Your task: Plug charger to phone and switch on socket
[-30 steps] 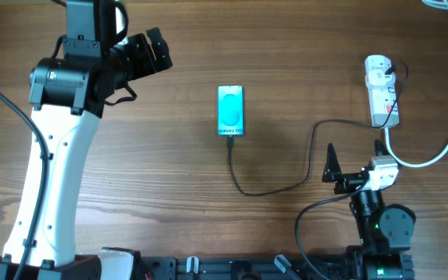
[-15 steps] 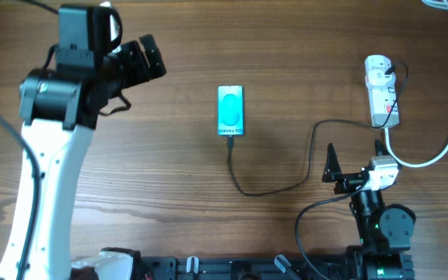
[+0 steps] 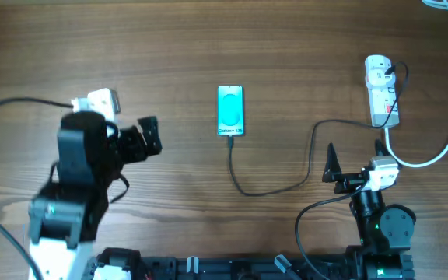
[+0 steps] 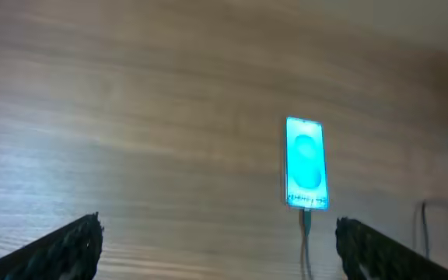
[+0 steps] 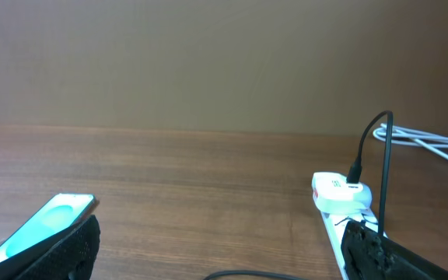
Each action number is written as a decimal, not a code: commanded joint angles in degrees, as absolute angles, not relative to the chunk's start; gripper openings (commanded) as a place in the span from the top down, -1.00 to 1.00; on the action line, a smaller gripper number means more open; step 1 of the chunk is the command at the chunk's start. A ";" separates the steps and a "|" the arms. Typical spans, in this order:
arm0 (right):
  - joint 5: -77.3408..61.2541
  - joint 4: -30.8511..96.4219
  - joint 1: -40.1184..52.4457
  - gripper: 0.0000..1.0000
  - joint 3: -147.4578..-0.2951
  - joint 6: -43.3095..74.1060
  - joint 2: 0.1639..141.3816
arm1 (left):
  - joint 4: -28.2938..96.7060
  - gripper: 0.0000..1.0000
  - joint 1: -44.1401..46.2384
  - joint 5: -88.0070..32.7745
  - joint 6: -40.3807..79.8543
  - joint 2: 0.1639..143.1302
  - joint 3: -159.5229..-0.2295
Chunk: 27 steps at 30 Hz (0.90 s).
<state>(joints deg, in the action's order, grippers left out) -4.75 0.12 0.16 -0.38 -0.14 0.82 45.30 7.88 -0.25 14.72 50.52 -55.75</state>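
The phone [image 3: 230, 110] lies flat mid-table, its cyan screen lit. The charger [image 3: 247, 190], a thin black cable, has its tip at the phone's near end and loops right and up to the socket [image 3: 381, 101] at the far right. My left gripper [image 3: 149, 137] is open and empty, well left of the phone. Its wrist view shows the phone [image 4: 306, 163] and the charger [image 4: 305, 233] ahead between the open fingers [image 4: 61, 249]. My right gripper [image 3: 355, 162] is open and empty, below the socket. Its view shows the phone [image 5: 41, 229] and the socket [image 5: 344, 194].
A thick white cord [image 3: 434, 159] runs from the socket's near end out to the right edge, and it also shows in the right wrist view [image 5: 426, 144]. A black plug with its cable [image 5: 372, 148] stands up out of the socket. The arm bases sit along the table's front edge.
My left arm has swung back from the far left of the table toward the front edge, its gripper now lower and still pointing at the phone. The right arm, phone and cable have not moved.
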 commanded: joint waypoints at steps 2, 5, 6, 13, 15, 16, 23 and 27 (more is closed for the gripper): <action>-3.88 0.01 -0.25 -1.00 -0.36 -0.64 0.27 | 34.41 -1.00 7.35 -6.20 5.98 39.27 -41.65; -3.86 0.01 -0.25 -1.00 -0.34 -0.64 0.27 | 29.08 -1.00 5.78 -6.28 5.98 32.53 -32.56; -3.86 0.01 -0.25 -1.00 -0.36 -0.64 0.27 | 27.38 -1.00 5.04 -6.98 5.98 30.83 -29.89; -3.86 0.01 -0.25 -1.00 -0.34 -0.67 0.27 | 11.16 -1.00 2.81 -15.49 5.98 18.52 -13.58; -3.86 0.01 -0.25 -0.99 -0.34 -0.64 0.27 | 10.13 -1.00 2.81 -15.44 5.96 14.44 -10.52; -3.86 0.01 -0.25 -1.00 -0.36 -0.67 0.27 | 9.76 -1.00 2.81 -15.44 5.96 12.49 -9.21; -3.86 0.01 -0.25 -0.99 -0.34 -0.64 0.27 | 2.92 -1.00 2.70 -15.18 3.18 1.06 -2.33; -3.86 0.01 -0.25 -0.99 -0.36 -0.64 0.27 | -1.13 -1.00 2.72 -13.34 3.20 0.16 -0.32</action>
<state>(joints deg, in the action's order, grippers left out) -4.64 0.12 0.16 -0.38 -0.14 0.78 -0.80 3.25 -14.87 4.54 0.78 -1.58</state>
